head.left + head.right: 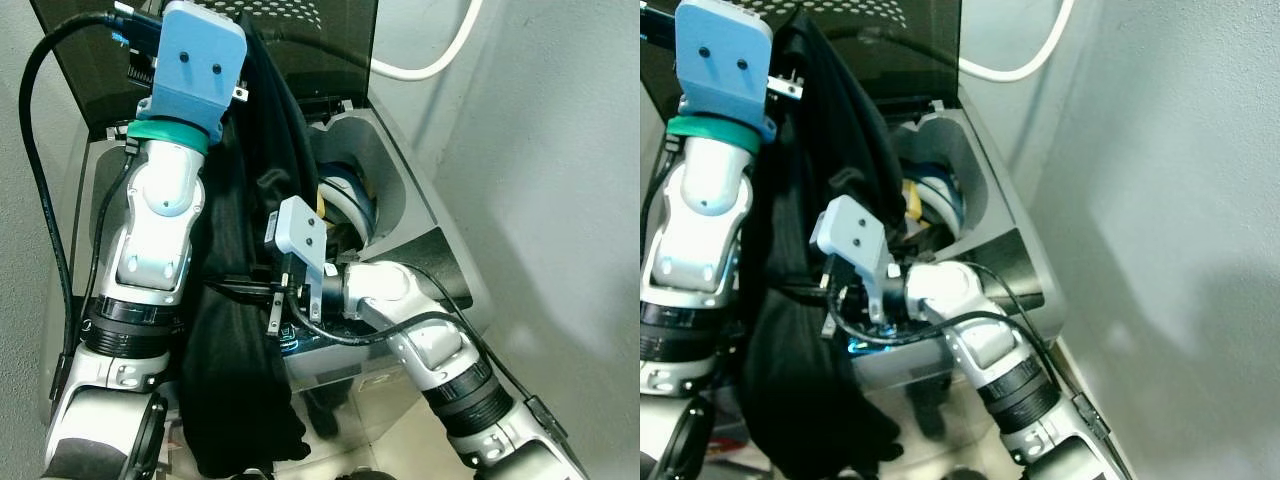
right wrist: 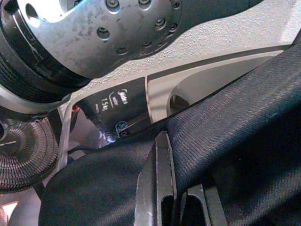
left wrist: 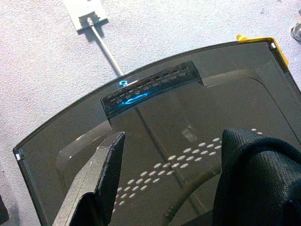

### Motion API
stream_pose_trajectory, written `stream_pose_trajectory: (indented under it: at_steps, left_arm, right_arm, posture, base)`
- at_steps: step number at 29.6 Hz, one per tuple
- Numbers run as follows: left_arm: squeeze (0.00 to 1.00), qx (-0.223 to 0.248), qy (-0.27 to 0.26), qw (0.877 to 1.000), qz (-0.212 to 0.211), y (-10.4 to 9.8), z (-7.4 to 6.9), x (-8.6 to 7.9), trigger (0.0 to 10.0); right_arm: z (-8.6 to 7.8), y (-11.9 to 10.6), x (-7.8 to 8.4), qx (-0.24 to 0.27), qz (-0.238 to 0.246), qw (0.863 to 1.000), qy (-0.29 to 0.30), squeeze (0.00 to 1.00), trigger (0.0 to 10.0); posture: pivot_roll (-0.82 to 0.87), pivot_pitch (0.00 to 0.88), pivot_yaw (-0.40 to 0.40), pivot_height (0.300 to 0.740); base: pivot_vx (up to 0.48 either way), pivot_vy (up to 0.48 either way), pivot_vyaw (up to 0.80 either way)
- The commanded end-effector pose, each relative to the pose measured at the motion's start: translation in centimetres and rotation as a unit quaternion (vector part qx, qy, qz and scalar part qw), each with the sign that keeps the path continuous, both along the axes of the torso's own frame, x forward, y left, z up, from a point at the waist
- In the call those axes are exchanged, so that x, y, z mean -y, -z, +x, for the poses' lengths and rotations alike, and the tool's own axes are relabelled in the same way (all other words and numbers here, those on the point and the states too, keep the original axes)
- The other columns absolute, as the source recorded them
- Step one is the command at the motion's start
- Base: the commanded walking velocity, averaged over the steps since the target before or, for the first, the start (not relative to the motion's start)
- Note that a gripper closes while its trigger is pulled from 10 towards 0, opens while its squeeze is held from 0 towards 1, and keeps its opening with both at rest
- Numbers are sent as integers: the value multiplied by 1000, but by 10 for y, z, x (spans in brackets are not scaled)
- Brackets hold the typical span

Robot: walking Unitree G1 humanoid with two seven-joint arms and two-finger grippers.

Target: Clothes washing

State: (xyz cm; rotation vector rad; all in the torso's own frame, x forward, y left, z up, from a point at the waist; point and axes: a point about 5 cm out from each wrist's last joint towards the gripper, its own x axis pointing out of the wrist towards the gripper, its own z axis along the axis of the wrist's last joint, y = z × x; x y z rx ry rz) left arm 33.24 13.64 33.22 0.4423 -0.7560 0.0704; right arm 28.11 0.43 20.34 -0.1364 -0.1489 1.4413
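While the left claw [image 3: 164, 183] is reaching up high in front of the washing machine's raised smoked lid [image 3: 155, 155], its fingers are standing apart, with a fold of the black garment [image 1: 240, 300] draped over one finger [image 3: 256, 179] and the other finger [image 3: 101, 179] bare. From there the garment is hanging down past the washing machine [image 1: 400, 190] front, between the two arms. Lower down, the right claw [image 2: 171, 188] is pressing into the cloth, fingers looking nearly together on a fold, though I cannot tell if they are clamping it. Inside the open tub, blue and yellow laundry [image 1: 345, 195] is lying
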Motion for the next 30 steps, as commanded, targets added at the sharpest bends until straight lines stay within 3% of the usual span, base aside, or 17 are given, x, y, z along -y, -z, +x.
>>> stream_pose_trajectory:
  at_steps: [1, 4, 5, 6, 7, 10, 13, 14, 16, 17, 19, 20, 22, 24, 25, 29, 30]
  left_arm:
    - [0, 15, -1, 1000, 0, -6, -2, 0, 10000]
    - [0, 15, -1, 1000, 0, -6, -2, 0, 10000]
    - [0, 16, -1, 1000, 1, -6, -2, 1, 10000]
    - [0, 16, -1, 1000, 1, -6, -2, 1, 10000]
    - [0, 16, 0, 1000, 1, -6, -2, 1, 10000]
    - [0, 17, 0, 1000, 1, -6, -3, 1, 10000]
    - [0, 20, 0, 1000, 1, -6, -3, 1, 10000]
    - [0, 23, -2, 1000, 2, -7, -4, 1, 10000]
    - [0, 26, -3, 1000, 2, -8, -4, 1, 10000]
    - [0, 26, -3, 1000, 2, -8, -4, 1, 10000]
    - [0, 23, -1, 1000, 4, -5, -4, 2, 10000]
    - [0, 23, -1, 1000, 4, -5, -4, 2, 10000]
    - [0, 15, 4, 1000, 5, 0, -4, 4, 10000]
    - [0, 15, 4, 1000, 5, 0, -4, 4, 10000]
    - [0, -10, 33, 999, 13, 8, -4, 12, 10000]
    - [0, -16, 41, 999, 15, 10, -4, 14, 10000]
    - [0, -45, 98, 994, 28, 23, -10, 28, 10000]
  right_arm:
    - [0, 0, 2, -7, 11, 1000, -1, 0, 0]
    - [0, -3, 2, -11, 21, 1000, -1, 0, 0]
    - [4, -12, 2, -8, 45, 999, 15, 0, 3686]
    - [4, -12, 2, -8, 45, 999, 15, 0, 3686]
    - [11, -23, 3, -1, 71, 997, 41, 0, 10000]
    - [27, -47, 7, 27, 121, 986, 110, 0, 10000]
    - [37, -60, 13, 58, 137, 976, 156, 0, 10000]
    - [49, -75, 24, 90, 159, 959, 216, 0, 10000]
    - [57, -86, 32, 110, 173, 945, 253, 0, 10000]
    - [57, -86, 32, 110, 173, 945, 253, 0, 10000]
    - [73, -115, 49, 162, 212, 902, 338, 0, 10000]
    - [73, -115, 49, 162, 212, 902, 338, 0, 10000]
    - [79, -135, 52, 187, 238, 878, 371, 0, 10000]
    - [79, -135, 52, 187, 238, 878, 371, 0, 10000]
    - [82, -157, 42, 202, 261, 867, 375, 0, 10000]
    - [83, -163, 39, 205, 267, 864, 375, 0, 10000]
    - [80, -181, 26, 192, 306, 861, 358, 0, 10000]
  posture:
    - [-45, 0, 59, 740]
    - [-45, 0, 59, 740]
    - [-44, 0, 59, 740]
    - [-44, 0, 59, 740]
    - [-44, 0, 59, 740]
    - [-43, 0, 59, 740]
    - [-40, 0, 57, 740]
    - [-41, 0, 55, 740]
    - [-41, 0, 55, 740]
    - [-41, 0, 55, 740]
    - [-48, 0, 54, 740]
    - [-48, 0, 54, 740]
    - [-51, 0, 53, 740]
    - [-51, 0, 53, 740]
    - [-59, 0, 54, 740]
    - [-59, 0, 54, 740]
    - [-59, 0, 41, 740]
  base:
    - [0, 0, 0]
    - [0, 0, 0]
    - [0, 0, 0]
    - [0, 0, 0]
    - [0, 0, 0]
    - [0, 0, 0]
    - [0, 0, 0]
    - [0, 0, 0]
    - [0, 0, 0]
    - [0, 0, 0]
    - [0, 0, 0]
    - [0, 0, 0]
    - [0, 0, 0]
    - [0, 0, 0]
    - [0, 0, 0]
    - [0, 0, 0]
    - [0, 0, 0]
